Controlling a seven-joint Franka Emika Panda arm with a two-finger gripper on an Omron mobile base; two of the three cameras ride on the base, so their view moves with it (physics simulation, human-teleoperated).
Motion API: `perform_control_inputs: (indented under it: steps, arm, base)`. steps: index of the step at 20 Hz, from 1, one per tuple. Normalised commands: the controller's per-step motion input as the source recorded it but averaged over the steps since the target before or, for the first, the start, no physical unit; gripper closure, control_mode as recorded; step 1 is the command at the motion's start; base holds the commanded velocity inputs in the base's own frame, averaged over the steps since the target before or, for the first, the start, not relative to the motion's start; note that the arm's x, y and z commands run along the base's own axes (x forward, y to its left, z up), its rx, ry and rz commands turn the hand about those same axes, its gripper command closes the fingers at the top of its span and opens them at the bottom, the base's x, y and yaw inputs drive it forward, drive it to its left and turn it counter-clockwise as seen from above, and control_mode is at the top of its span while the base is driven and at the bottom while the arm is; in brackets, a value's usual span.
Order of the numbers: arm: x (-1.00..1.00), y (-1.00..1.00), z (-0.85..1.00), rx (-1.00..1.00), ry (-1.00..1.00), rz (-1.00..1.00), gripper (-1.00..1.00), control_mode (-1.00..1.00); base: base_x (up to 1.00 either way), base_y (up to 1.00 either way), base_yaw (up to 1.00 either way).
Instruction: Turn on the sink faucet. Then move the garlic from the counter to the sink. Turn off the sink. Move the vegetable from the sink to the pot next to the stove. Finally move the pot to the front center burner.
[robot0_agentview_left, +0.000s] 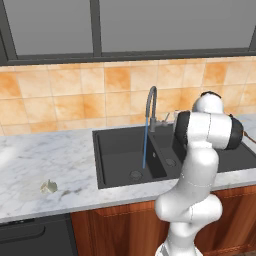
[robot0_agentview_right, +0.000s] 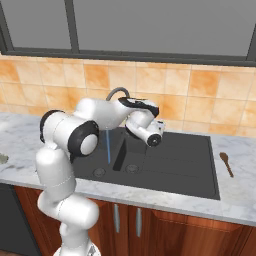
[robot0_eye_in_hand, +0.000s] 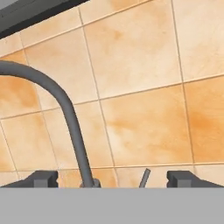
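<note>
The dark gooseneck sink faucet (robot0_agentview_left: 150, 102) runs a thin blue stream (robot0_agentview_left: 145, 145) into the left bowl of the black sink (robot0_agentview_left: 117, 150). The garlic (robot0_agentview_left: 49, 187), a small cream bulb, lies on the white marble counter (robot0_agentview_left: 30, 160) well to the left of the sink. In the right base view my wrist (robot0_agentview_right: 145, 125) hovers over the basin, right of the faucet arch (robot0_agentview_right: 117, 91). My gripper (robot0_eye_in_hand: 112, 179) is open and holds nothing. It faces the tiled wall with the spout (robot0_eye_in_hand: 65, 113) and the small lever (robot0_eye_in_hand: 145, 176) between its fingertips (robot0_eye_in_hand: 41, 178).
A wooden spoon (robot0_agentview_right: 226, 163) lies on the counter right of the sink. An orange tiled wall (robot0_agentview_left: 65, 95) and a dark-framed window (robot0_agentview_left: 95, 30) close off the back. Reddish-brown cabinets (robot0_agentview_right: 150, 225) stand below the counter. My own arm (robot0_agentview_left: 197, 165) blocks the sink's right part in the left base view.
</note>
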Motion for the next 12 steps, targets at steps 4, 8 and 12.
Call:
perform_control_inputs:
  steps: [4, 8, 12]
  arm:
    - [-0.84, 0.08, 0.18, -0.18, 0.00, 0.00, -1.00, -1.00]
    - [-0.83, 0.10, 0.47, -0.16, 0.00, 0.00, -1.00, -1.00]
    - [-0.77, 0.27, 0.56, -0.15, 0.02, 0.00, -1.00, -1.00]
  base:
    - [0.00, 0.00, 0.00]
    - [0.00, 0.00, 0.00]
    - [0.00, 0.00, 0.00]
